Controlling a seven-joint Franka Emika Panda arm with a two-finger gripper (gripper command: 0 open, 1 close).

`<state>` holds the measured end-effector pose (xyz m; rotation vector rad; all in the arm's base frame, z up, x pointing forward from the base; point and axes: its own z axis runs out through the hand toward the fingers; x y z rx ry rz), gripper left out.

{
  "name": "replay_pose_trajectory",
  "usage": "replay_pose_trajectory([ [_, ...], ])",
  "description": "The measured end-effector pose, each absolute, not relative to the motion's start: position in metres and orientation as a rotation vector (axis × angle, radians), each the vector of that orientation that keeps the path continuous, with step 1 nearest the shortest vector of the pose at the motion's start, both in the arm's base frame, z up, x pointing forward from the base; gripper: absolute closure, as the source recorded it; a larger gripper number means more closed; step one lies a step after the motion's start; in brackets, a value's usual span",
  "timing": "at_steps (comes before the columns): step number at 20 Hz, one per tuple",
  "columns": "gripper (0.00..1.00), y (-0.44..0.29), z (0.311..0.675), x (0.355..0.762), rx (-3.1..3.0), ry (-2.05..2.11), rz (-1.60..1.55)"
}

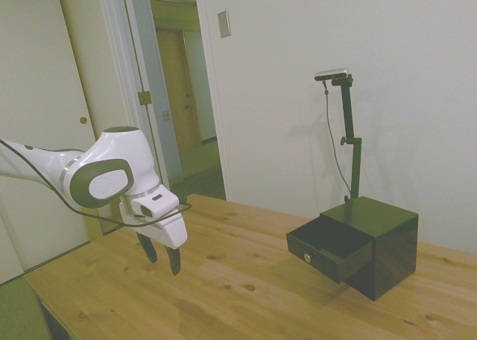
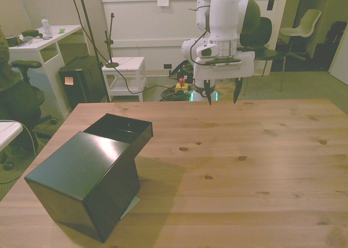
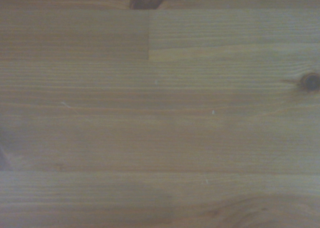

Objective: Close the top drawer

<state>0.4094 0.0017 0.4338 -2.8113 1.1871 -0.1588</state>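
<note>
The top drawer [image 1: 328,248] stands pulled well out of the small black cube cabinet [image 1: 384,243], its open box showing from above in the front view [image 2: 122,129]. A small round brass knob [image 1: 307,258] sits on its glossy front. The cabinet rests on the wooden surface [image 1: 246,295] toward the side view's right; in the front view it is near the camera at the front view's left [image 2: 87,185]. The lower drawer cannot be made out in either view.

The pincer [image 1: 163,256] hangs above the surface, well apart from the cabinet, on the side view's left. In the front view it is at the far edge [image 2: 222,93], its two dark fingers [image 2: 237,90] spread apart and pointing down, holding nothing.

The wrist view shows only bare wood grain with dark knots [image 3: 310,81].
</note>
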Motion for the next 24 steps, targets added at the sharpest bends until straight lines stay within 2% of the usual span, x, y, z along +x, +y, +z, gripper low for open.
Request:
replay_pose_trajectory([
  [4, 0.00, 0.002, 0.436, 0.411, -2.803, 1.191, -0.176],
  [9, 0.00, -0.014, 0.457, 0.420, -2.742, 1.250, -0.239],
  [15, 0.00, -0.067, 0.471, 0.427, -2.648, 1.388, -0.268],
  [24, 0.00, -0.149, 0.482, 0.462, -2.506, 1.601, -0.288],
])
